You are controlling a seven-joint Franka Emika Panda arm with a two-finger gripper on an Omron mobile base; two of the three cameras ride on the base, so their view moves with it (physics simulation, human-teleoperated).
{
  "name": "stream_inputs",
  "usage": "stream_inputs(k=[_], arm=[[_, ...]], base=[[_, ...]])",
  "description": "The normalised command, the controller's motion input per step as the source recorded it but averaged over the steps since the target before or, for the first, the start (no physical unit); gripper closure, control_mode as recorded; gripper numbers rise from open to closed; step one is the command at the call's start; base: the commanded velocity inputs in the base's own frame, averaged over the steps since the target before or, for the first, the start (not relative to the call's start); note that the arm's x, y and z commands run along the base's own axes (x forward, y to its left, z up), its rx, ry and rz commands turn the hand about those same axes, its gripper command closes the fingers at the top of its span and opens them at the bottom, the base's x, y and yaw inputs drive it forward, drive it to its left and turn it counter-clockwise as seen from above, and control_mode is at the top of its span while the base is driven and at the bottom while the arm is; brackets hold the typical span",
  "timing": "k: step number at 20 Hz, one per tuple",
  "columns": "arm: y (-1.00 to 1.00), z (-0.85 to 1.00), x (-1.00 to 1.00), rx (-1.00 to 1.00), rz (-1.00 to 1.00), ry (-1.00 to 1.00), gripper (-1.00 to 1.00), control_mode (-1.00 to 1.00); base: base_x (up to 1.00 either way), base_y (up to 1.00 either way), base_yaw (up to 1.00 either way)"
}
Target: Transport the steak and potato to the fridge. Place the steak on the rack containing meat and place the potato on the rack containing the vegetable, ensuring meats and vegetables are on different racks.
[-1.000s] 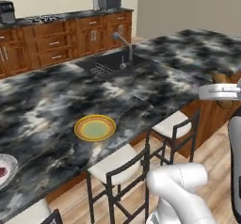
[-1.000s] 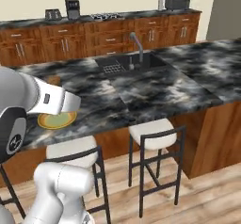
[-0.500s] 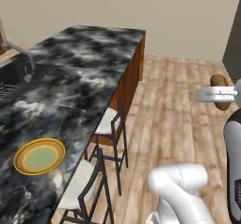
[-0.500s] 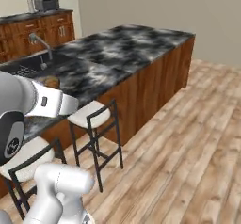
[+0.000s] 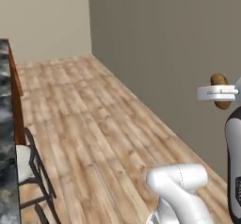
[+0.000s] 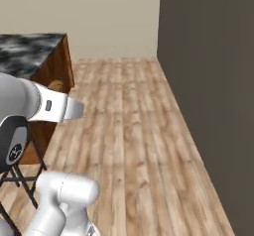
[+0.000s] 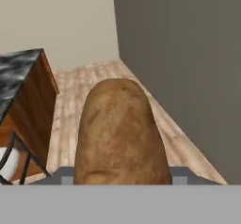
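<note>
My base has swung away from the sink toward bare floor; my end effector (image 7: 121, 180) grips the potato (image 7: 121, 132), firm, smooth, across its middle.

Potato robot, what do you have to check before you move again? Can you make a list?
1. Potato held in the gripper: ok, it sits right in front of the hand camera and sticks out past the hand in the left base view.
2. Potato whole, not squashed: ok, smooth brown skin.
3. Wooden floor ahead free of clutter: ok.
4. Room between the arm and the grey wall: ok in the base views.
5. Stool and island counter out of the way: ok, they stand off to the side.
6. Fridge in sight to aim for: cannot tell.
</note>
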Motion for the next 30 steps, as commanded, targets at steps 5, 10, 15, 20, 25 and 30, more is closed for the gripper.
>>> stream_inputs(k=[5, 10, 15, 20, 25, 30], arm=[[0.0, 0.0, 0.0, 0.0, 0.0, 0.0, 1.0, 1.0], [0.0, 0.0, 0.0, 0.0, 0.0, 0.0, 1.0, 1.0], [0.0, 0.0, 0.0, 0.0, 0.0, 0.0, 1.0, 1.0], [0.0, 0.0, 0.0, 0.0, 0.0, 0.0, 1.0, 1.0], [0.0, 0.0, 0.0, 0.0, 0.0, 0.0, 1.0, 1.0], [0.0, 0.0, 0.0, 0.0, 0.0, 0.0, 1.0, 1.0]], base=[[0.0, 0.0, -1.0], [0.0, 0.0, -1.0], [0.0, 0.0, -1.0], [0.0, 0.0, -1.0], [0.0, 0.0, -1.0], [0.0, 0.0, -1.0]])
